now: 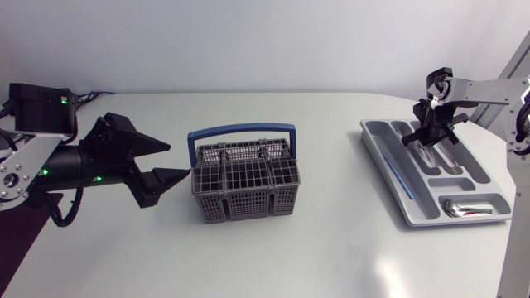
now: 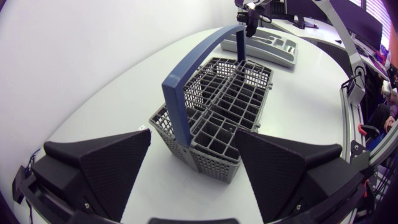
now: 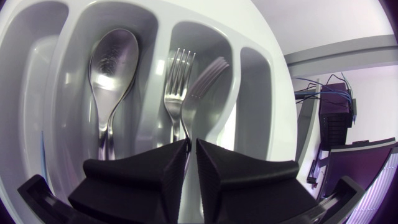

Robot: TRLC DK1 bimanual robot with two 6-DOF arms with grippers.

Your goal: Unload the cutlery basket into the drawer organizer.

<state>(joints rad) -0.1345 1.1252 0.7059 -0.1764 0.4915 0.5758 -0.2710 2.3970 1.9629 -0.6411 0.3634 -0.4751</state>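
The grey cutlery basket (image 1: 244, 186) with a blue handle (image 1: 242, 131) stands mid-table; its compartments (image 2: 230, 106) show no cutlery. My left gripper (image 1: 178, 161) hangs open just left of it, with the basket's near corner ahead of the fingers (image 2: 194, 143). At the right, my right gripper (image 1: 431, 136) is low over the far end of the white drawer organizer (image 1: 389, 178). Its fingers stand a narrow slit apart (image 3: 191, 144). A fork (image 3: 177, 81) lies in one compartment, its handle running in under the fingertips. A spoon (image 3: 112, 62) lies in the compartment beside it.
Shiny cutlery (image 1: 472, 207) rests in the organizer's near crosswise compartment, and a slim blue-tinted piece (image 1: 399, 175) lies in its long left slot. The organizer sits close to the table's right edge. Bare white table lies between basket and organizer.
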